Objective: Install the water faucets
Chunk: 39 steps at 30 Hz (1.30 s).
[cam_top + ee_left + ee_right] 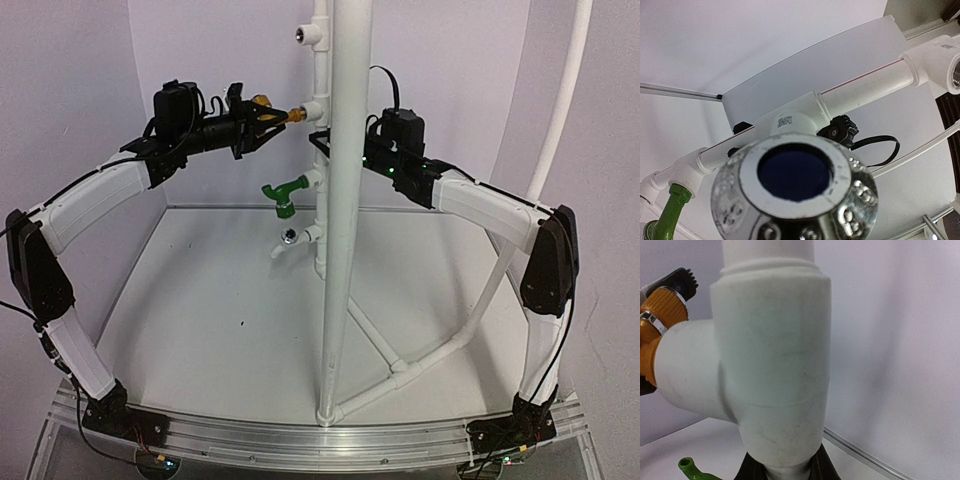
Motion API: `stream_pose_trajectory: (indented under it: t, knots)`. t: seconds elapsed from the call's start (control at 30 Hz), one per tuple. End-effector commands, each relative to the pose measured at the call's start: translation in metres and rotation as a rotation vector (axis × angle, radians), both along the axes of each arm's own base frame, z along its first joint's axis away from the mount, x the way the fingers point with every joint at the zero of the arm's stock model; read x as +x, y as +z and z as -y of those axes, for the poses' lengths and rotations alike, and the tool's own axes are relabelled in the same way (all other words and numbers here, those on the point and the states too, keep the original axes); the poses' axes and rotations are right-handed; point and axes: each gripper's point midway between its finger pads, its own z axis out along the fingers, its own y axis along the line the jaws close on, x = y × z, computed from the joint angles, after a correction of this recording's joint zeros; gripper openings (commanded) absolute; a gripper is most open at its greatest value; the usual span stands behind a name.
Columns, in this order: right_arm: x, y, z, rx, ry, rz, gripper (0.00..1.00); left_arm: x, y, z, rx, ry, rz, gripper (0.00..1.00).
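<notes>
The brass-gold faucet is held level in my left gripper, which is shut on it. Its threaded end is at the side opening of a white tee on the upright pipe. In the left wrist view its round shiny knob with a dark blue cap fills the foreground and hides my fingers. The green faucet sits in the tee below, knob down. My right gripper is shut on the upright pipe just under the tee, fingers on either side. The brass end shows at the left.
A thick white pole stands in front of the pipe rack and hides part of the right gripper. An open tee is at the top, a white faucet below the green faucet. Slanted brace pipes cross the right floor. White walls close the back.
</notes>
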Motion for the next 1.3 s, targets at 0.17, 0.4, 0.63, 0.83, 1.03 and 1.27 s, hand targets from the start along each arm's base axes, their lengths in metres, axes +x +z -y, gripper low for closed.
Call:
stream_pose_trajectory:
  t: [0.17,0.4,0.63,0.83,1.03,1.27]
  knots:
    - [-0.085,0.021,-0.05,0.017,0.357,0.002,0.0,-0.005,0.007,-0.003,0.108,0.042,0.176,0.0]
    - [-0.085,0.021,-0.051,0.018,0.362,0.004,0.0,-0.007,0.002,-0.004,0.218,0.049,0.331,0.0]
    - [-0.085,0.02,-0.051,0.016,0.364,0.002,0.0,-0.01,0.003,-0.001,0.366,0.079,0.544,0.0]
    - [-0.085,0.02,-0.051,0.015,0.364,0.003,0.0,-0.011,-0.001,0.001,0.495,0.102,0.735,0.0]
    - [-0.085,0.019,-0.051,0.011,0.364,0.003,0.0,-0.013,-0.011,0.002,0.654,0.116,0.958,0.0]
    - [-0.086,0.018,-0.052,0.01,0.366,0.001,0.0,-0.008,-0.014,-0.008,0.804,0.184,1.205,0.0]
